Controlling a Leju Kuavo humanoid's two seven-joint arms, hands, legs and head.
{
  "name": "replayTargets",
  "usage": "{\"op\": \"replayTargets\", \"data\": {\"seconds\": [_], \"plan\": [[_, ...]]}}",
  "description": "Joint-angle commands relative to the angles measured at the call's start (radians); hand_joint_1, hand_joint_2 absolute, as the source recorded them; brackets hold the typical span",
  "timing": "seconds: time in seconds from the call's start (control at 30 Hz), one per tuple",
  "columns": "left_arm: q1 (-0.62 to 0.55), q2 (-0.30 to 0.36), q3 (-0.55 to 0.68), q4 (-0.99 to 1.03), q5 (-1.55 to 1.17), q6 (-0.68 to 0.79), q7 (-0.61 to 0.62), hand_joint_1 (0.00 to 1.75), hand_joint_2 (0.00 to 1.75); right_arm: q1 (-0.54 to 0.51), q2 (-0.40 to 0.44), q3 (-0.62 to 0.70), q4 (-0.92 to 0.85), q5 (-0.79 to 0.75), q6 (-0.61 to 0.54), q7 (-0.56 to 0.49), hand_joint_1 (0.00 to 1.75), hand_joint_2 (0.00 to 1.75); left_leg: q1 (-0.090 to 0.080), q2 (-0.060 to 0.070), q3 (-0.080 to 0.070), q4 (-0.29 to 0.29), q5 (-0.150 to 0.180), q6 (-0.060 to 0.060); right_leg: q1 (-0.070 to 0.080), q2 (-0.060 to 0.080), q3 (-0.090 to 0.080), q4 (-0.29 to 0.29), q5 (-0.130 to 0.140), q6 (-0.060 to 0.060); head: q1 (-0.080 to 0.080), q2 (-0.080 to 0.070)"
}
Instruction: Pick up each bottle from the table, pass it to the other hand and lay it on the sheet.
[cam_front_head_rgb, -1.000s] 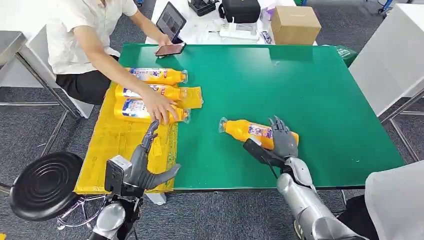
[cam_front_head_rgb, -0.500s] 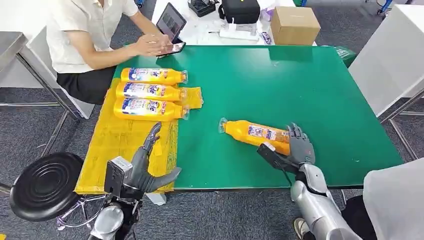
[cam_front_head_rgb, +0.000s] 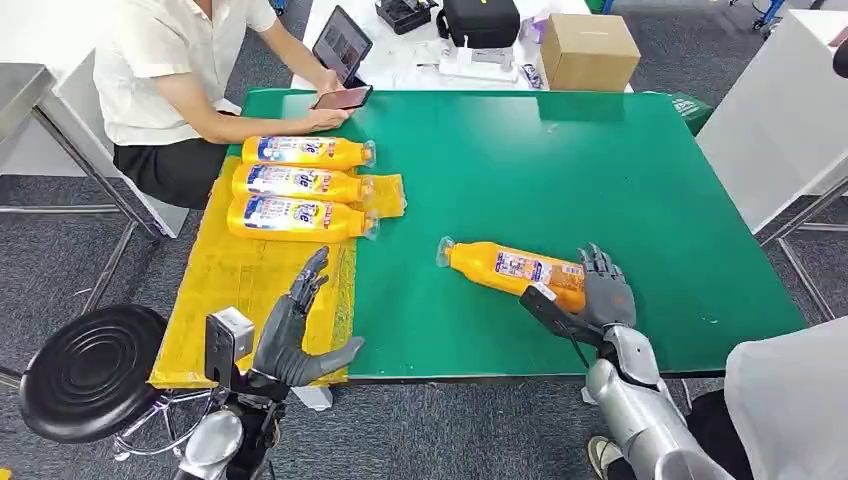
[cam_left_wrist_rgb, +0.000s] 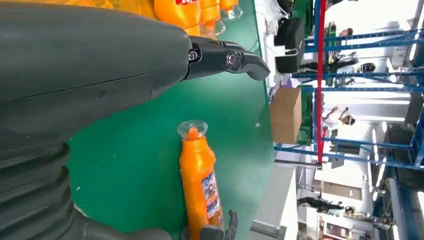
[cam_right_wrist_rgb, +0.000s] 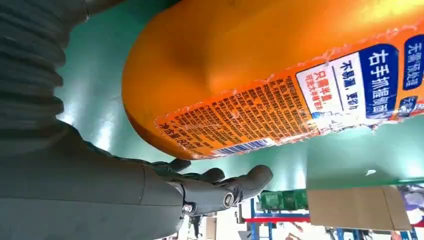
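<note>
An orange bottle (cam_front_head_rgb: 505, 266) lies on its side on the green table (cam_front_head_rgb: 560, 160), cap pointing left; it also shows in the left wrist view (cam_left_wrist_rgb: 199, 179) and, close up, in the right wrist view (cam_right_wrist_rgb: 280, 65). My right hand (cam_front_head_rgb: 598, 296) is at the bottle's base end with fingers spread around it and its thumb (cam_right_wrist_rgb: 220, 190) a little off the bottle. My left hand (cam_front_head_rgb: 298, 332) hovers open over the near edge of the yellow sheet (cam_front_head_rgb: 235, 290). Three orange bottles (cam_front_head_rgb: 296, 183) lie side by side on the sheet's far part.
A person (cam_front_head_rgb: 170, 70) sits at the table's far left corner holding a phone (cam_front_head_rgb: 340, 98). A black stool (cam_front_head_rgb: 85, 370) stands at my lower left. A cardboard box (cam_front_head_rgb: 590, 48) and a black bag (cam_front_head_rgb: 482, 20) sit behind the table.
The person's hand left the bottles on the sheet and went back to the phone. My right hand slid right along the lying bottle to its base end.
</note>
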Motion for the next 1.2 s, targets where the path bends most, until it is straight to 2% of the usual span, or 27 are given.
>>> {"op": "replayTargets", "data": {"seconds": [0.03, 0.2, 0.33, 0.47, 0.53, 0.67, 0.83, 0.87, 0.9, 0.93, 1.0, 1.07, 1.1, 1.17, 1.2], "plan": [[-0.048, 0.020, -0.027, 0.066, 0.013, 0.006, 0.000, 0.00, 1.75, -0.073, 0.088, -0.009, 0.134, -0.006, -0.007, -0.061, 0.00, 1.75, -0.001, 0.004, 0.007, -0.002, -0.001, -0.001, 0.000, 0.001, 0.005, -0.001, -0.001, -0.002, 0.000, 0.000], [-0.064, 0.013, -0.041, 0.082, 0.032, -0.002, 0.000, 0.00, 1.75, -0.111, 0.114, 0.005, 0.171, -0.014, 0.046, -0.055, 0.00, 1.75, 0.000, 0.002, 0.003, -0.001, -0.001, -0.001, 0.000, 0.000, 0.002, 0.000, -0.001, -0.001, 0.000, 0.000], [-0.085, 0.010, -0.050, 0.108, 0.047, -0.009, 0.002, 0.00, 1.75, -0.138, 0.134, 0.004, 0.228, -0.035, 0.108, -0.060, 0.00, 1.75, -0.001, 0.003, 0.007, -0.002, -0.001, 0.000, -0.001, 0.001, 0.005, -0.001, -0.001, -0.001, 0.000, 0.000], [-0.093, 0.007, -0.052, 0.119, 0.053, -0.011, 0.003, 0.00, 1.75, -0.145, 0.135, 0.019, 0.247, -0.023, 0.116, -0.057, 0.00, 1.75, 0.000, 0.002, 0.005, -0.002, 0.000, -0.001, 0.000, 0.000, 0.004, -0.001, -0.001, -0.001, 0.000, 0.000], [-0.098, 0.005, -0.054, 0.126, 0.065, -0.013, 0.004, 0.00, 1.75, -0.158, 0.141, 0.028, 0.277, -0.020, 0.164, -0.032, 0.00, 1.75, -0.001, 0.002, 0.005, -0.002, 0.000, -0.001, 0.000, -0.001, 0.004, -0.001, -0.001, -0.001, 0.000, 0.000], [-0.098, 0.005, -0.054, 0.126, 0.065, -0.013, 0.004, 0.00, 1.75, -0.158, 0.141, 0.028, 0.277, -0.020, 0.164, -0.032, 0.00, 1.75, 0.000, 0.002, 0.005, -0.002, 0.000, -0.001, 0.000, -0.001, 0.004, -0.001, 0.000, -0.001, 0.000, 0.000], [-0.102, 0.006, -0.051, 0.139, 0.084, -0.018, 0.010, 0.00, 1.75, -0.164, 0.125, 0.052, 0.307, 0.000, 0.254, 0.044, 0.02, 1.75, 0.000, 0.002, 0.007, -0.001, 0.000, -0.001, 0.001, -0.001, 0.005, -0.001, 0.000, -0.001, 0.000, 0.000], [-0.103, 0.005, -0.051, 0.141, 0.086, -0.019, 0.011, 0.00, 1.75, -0.161, 0.118, 0.054, 0.312, 0.004, 0.261, 0.052, 0.40, 1.75, 0.000, 0.001, 0.008, -0.002, 0.000, -0.001, 0.000, -0.002, 0.006, -0.001, -0.001, -0.001, 0.000, 0.000], [-0.105, 0.005, -0.052, 0.144, 0.091, -0.022, 0.011, 0.00, 1.75, -0.162, 0.114, 0.053, 0.323, 0.003, 0.277, 0.052, 1.47, 1.75, 0.001, 0.002, 0.008, -0.001, 0.000, -0.001, 0.001, -0.001, 0.005, -0.001, 0.000, -0.001, 0.000, 0.000], [-0.106, 0.005, -0.053, 0.147, 0.092, -0.022, 0.011, 0.00, 1.75, -0.157, 0.109, 0.050, 0.327, -0.002, 0.294, 0.056, 1.68, 1.75, 0.000, 0.002, 0.011, -0.003, 0.000, -0.001, 0.000, -0.002, 0.008, -0.002, 0.000, -0.001, 0.000, 0.000], [-0.108, 0.004, -0.054, 0.150, 0.096, -0.024, 0.010, 0.00, 1.75, -0.148, 0.102, 0.044, 0.330, -0.009, 0.299, 0.057, 1.71, 1.75, 0.000, 0.002, 0.013, -0.003, 0.000, -0.001, 0.000, -0.003, 0.009, -0.003, 0.000, -0.001, 0.000, 0.000], [-0.109, 0.004, -0.057, 0.151, 0.098, -0.025, 0.010, 0.00, 1.75, -0.139, 0.097, 0.042, 0.332, -0.008, 0.290, 0.063, 1.61, 1.75, 0.001, 0.002, 0.013, -0.002, 0.000, -0.001, 0.001, -0.002, 0.008, -0.002, 0.000, -0.002, 0.000, 0.000], [-0.108, 0.004, -0.059, 0.150, 0.098, -0.025, 0.010, 0.00, 1.75, -0.134, 0.095, 0.036, 0.333, -0.013, 0.285, 0.062, 1.48, 1.75, 0.001, 0.001, 0.015, -0.003, 0.000, -0.001, 0.001, -0.003, 0.008, -0.003, -0.001, -0.002, 0.000, 0.000], [-0.108, 0.005, -0.059, 0.149, 0.099, -0.026, 0.009, 0.00, 1.75, -0.128, 0.093, 0.038, 0.334, -0.011, 0.283, 0.059, 1.50, 1.75, 0.001, 0.000, 0.018, -0.003, -0.002, -0.002, 0.001, -0.004, 0.006, -0.004, -0.002, -0.003, 0.000, 0.000], [-0.109, 0.006, -0.059, 0.148, 0.100, -0.026, 0.008, 0.00, 1.75, -0.126, 0.093, 0.035, 0.336, -0.015, 0.288, 0.055, 1.59, 1.75, 0.001, 0.001, 0.019, -0.003, -0.003, -0.002, 0.001, -0.003, 0.007, -0.004, -0.003, -0.004, 0.000, 0.000]]}}
